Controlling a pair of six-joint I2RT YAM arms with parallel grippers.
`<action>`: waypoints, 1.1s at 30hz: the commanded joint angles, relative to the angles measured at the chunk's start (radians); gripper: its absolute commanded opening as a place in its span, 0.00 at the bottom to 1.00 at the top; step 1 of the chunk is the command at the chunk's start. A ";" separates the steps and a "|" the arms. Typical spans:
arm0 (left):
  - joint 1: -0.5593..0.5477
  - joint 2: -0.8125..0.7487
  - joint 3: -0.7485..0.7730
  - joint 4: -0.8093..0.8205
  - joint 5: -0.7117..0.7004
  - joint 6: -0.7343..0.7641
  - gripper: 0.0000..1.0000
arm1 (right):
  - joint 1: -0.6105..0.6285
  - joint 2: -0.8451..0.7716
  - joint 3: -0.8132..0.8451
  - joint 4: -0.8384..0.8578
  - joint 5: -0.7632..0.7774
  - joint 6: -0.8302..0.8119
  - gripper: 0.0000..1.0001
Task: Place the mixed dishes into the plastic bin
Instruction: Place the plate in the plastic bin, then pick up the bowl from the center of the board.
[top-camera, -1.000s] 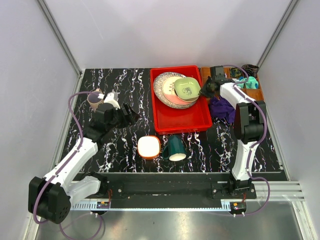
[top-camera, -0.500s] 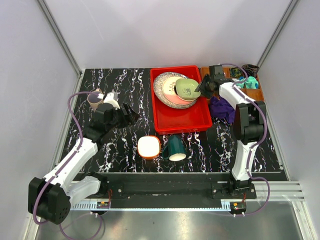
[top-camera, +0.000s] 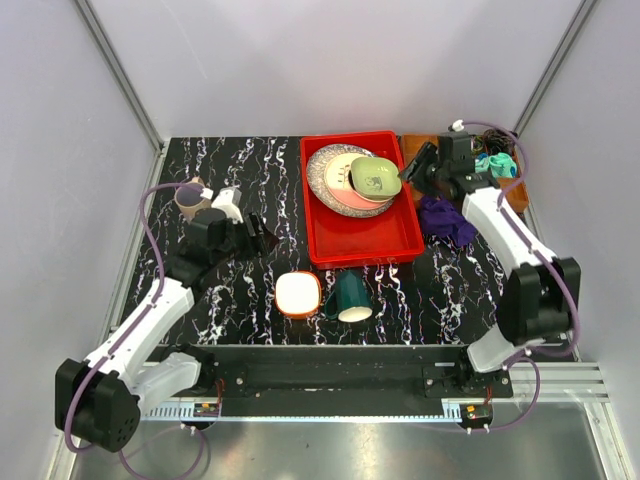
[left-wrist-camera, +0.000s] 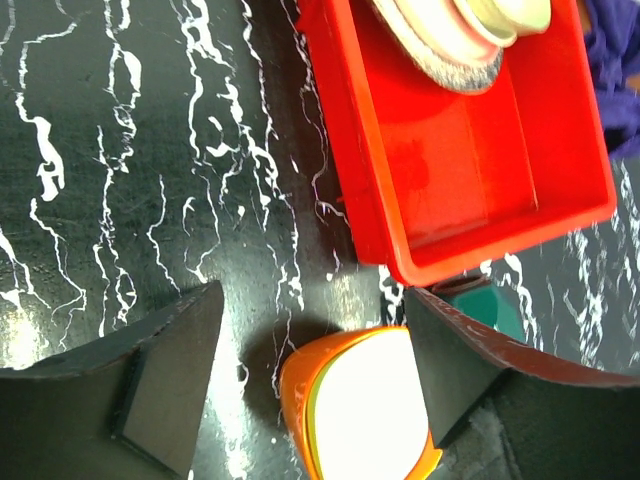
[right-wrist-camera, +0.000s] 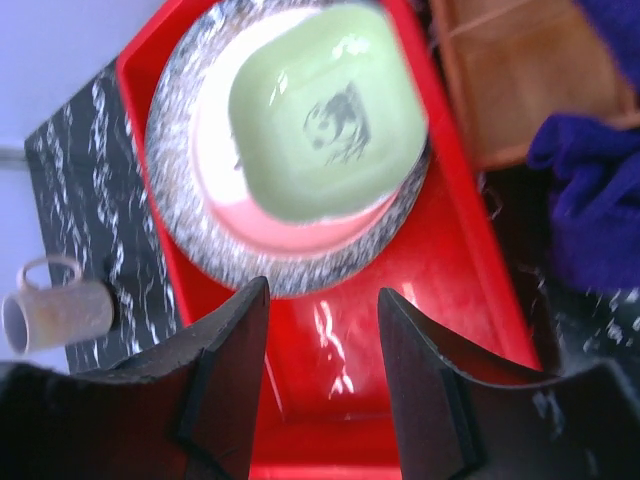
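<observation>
**Mostly loaded: three dishes on the table, left arm nearest the next one**

Stack sits at the far end of the red plastic bin: speckled grey plate at the bottom, pink-cream plate on it, a pale yellow plate edge showing, and the light green bowl on top, mouth up, with a dark print inside. The near half of the bin floor is bare.

Outside the bin:
- The orange-white bowl is a rounded square, orange outside and white inside, upright, just off the bin's near-left corner.
- The dark green mug is touching or just beside that bowl. It seems to lie on its side, pale mouth toward the near edge, long axis roughly far-to-near.
- The mauve cup is at the left, close by the left wrist. Upright or tipped — cannot tell.

Left gripper has its jaws wide apart and holds nothing. In its wrist view the orange-white bowl sits low between the two fingers, so it is ahead and below, toward the near edge. The left arm is clearly the nearer one for the bowl and the cup.

Right gripper is parted and empty, hanging over the bin's far-right rim beside the light green bowl. The purple cloth and brown tray lie to its right.

Likely next — the left arm drops onto the orange-white bowl's rim.
</observation>
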 joint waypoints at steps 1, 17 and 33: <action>-0.041 -0.035 -0.009 -0.025 0.031 0.093 0.72 | 0.098 -0.139 -0.111 -0.004 0.013 -0.023 0.56; -0.448 0.048 0.039 -0.233 -0.437 0.090 0.61 | 0.172 -0.377 -0.412 -0.020 0.010 -0.011 0.56; -0.489 0.063 0.027 -0.239 -0.469 0.073 0.52 | 0.170 -0.357 -0.457 0.020 -0.034 0.015 0.56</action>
